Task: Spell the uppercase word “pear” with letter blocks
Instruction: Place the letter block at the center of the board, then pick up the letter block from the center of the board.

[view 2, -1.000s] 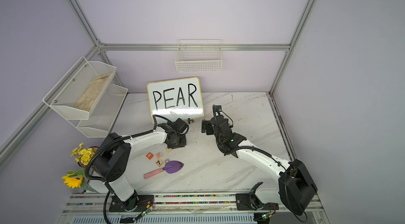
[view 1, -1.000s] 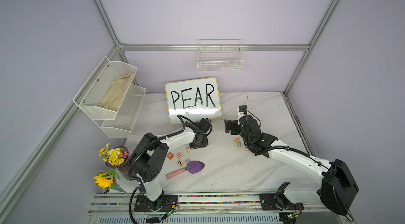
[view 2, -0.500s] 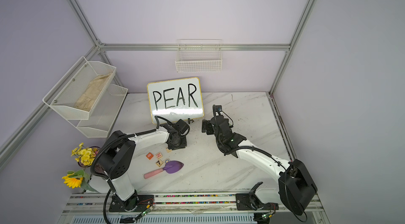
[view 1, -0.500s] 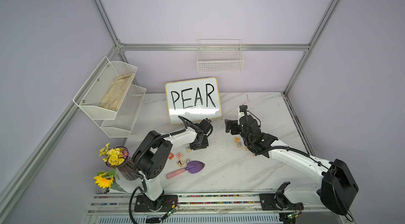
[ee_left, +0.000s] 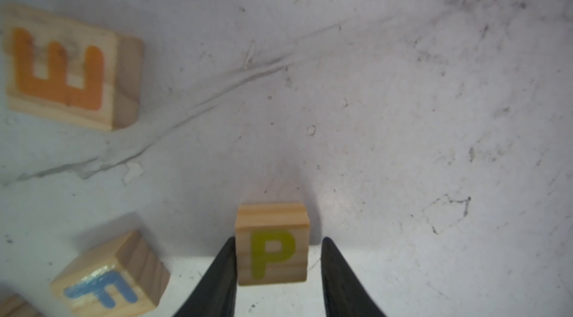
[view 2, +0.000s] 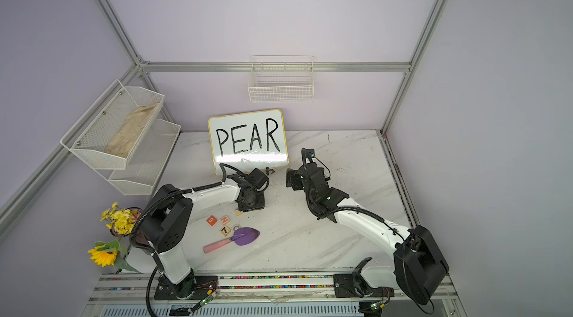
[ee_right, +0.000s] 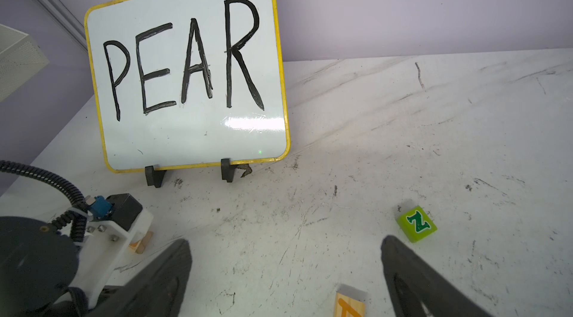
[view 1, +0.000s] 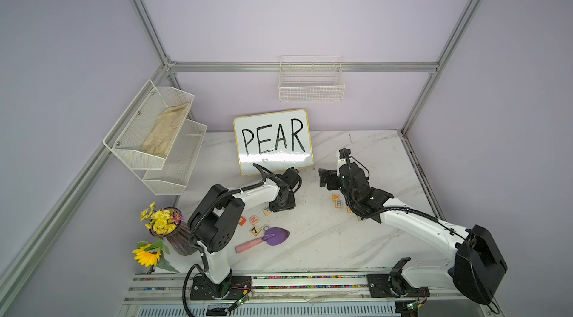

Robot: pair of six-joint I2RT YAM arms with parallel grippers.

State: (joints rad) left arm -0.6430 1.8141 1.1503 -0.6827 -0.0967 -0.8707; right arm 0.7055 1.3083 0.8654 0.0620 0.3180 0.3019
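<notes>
Step, judged: P block (ee_left: 272,256) release, letter 1 | left tool (ee_left: 278,242): jaws parted, 1 touching block, other clear | P block: flat on counter (ee_left: 403,83) near its middle | right tool (ee_right: 285,239): wide apart, empty | advice: lift straight up, no nudge; E block (ee_left: 62,67) next, alongside.

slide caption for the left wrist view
Left claw open around the yellow P block, orange E block and blue F block nearby.
</notes>
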